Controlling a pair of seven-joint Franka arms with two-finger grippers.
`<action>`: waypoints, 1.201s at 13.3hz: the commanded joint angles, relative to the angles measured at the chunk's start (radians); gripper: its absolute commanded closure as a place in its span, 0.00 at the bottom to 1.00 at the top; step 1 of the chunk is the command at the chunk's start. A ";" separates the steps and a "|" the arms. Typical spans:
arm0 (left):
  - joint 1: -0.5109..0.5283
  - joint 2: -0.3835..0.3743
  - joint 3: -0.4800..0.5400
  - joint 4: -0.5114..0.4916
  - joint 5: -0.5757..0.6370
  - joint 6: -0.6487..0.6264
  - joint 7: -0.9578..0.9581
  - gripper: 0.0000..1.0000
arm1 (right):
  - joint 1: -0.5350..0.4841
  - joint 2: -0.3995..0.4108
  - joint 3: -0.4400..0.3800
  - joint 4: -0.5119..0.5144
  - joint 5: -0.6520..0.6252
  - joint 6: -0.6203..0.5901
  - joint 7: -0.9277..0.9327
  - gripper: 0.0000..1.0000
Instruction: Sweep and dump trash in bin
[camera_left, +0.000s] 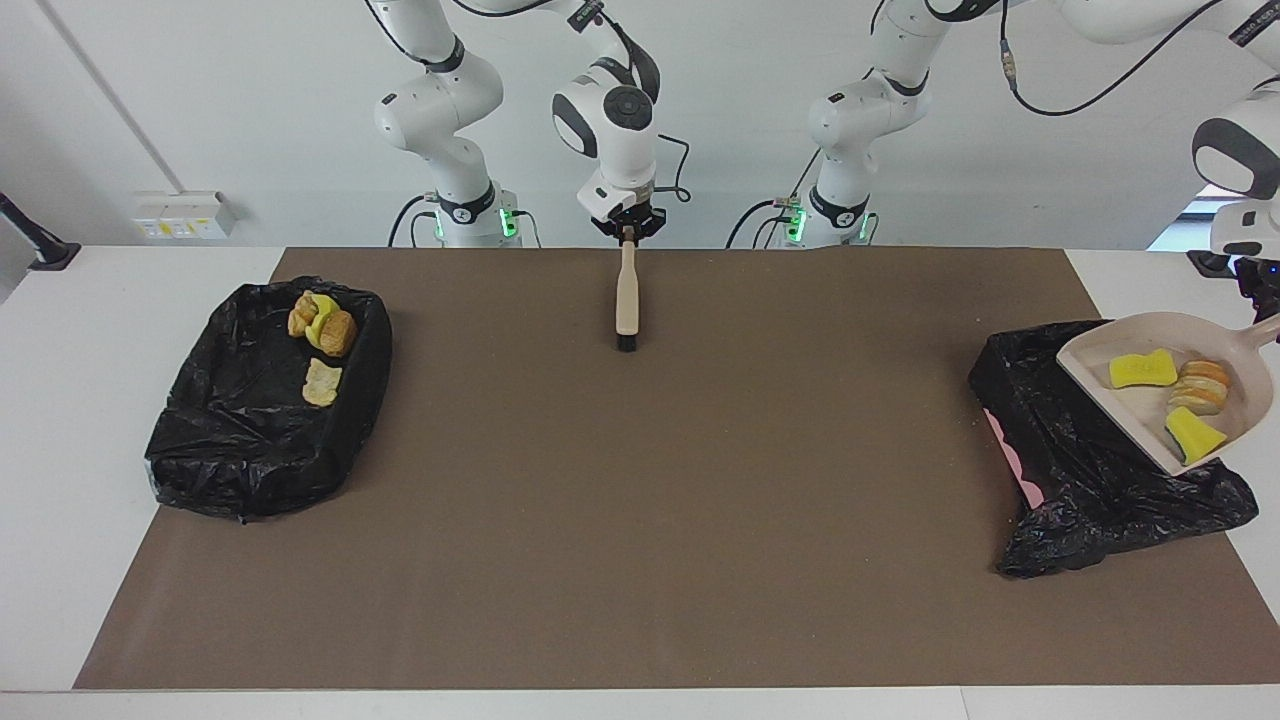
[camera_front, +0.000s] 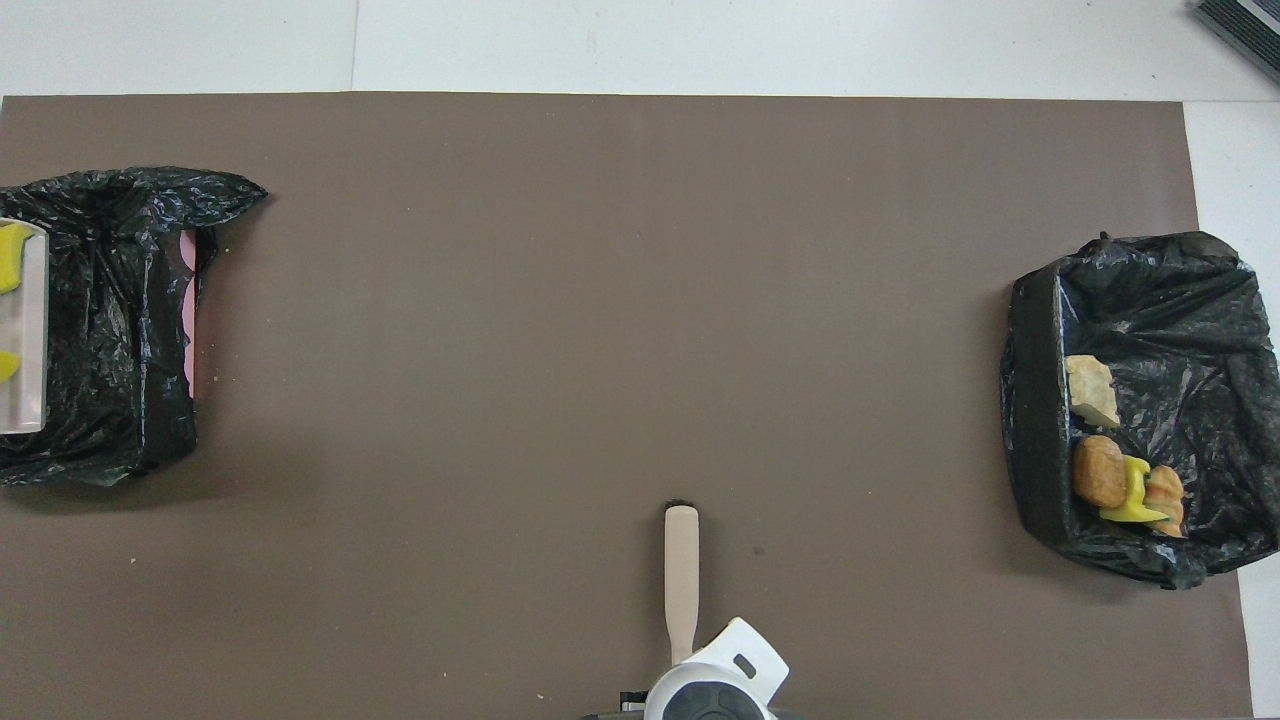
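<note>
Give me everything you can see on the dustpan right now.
The dustpan is a beige, plastic-looking scoop with raised walls and a short handle, held in the air by that handle in the left gripper, tilted over the black-bagged bin at the left arm's end of the table. Three scraps of trash lie in it: a yellow sponge piece, a layered orange-brown lump and a green-yellow sponge piece. It does not appear to touch the bag.

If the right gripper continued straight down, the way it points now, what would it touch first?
The right gripper holds a brush about level, bristles down, so the bristles would probably press onto the brown mat first. How far they are from it is unclear.
</note>
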 joint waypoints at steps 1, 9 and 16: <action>-0.052 0.032 0.011 0.027 0.126 -0.037 0.005 1.00 | -0.019 0.018 -0.003 0.050 -0.028 0.010 0.014 0.00; -0.115 -0.002 0.011 0.061 0.318 -0.238 -0.004 1.00 | -0.286 0.015 -0.005 0.211 -0.164 -0.008 -0.087 0.00; -0.219 -0.078 0.002 0.026 0.015 -0.441 -0.326 1.00 | -0.532 0.021 -0.003 0.430 -0.364 -0.098 -0.299 0.00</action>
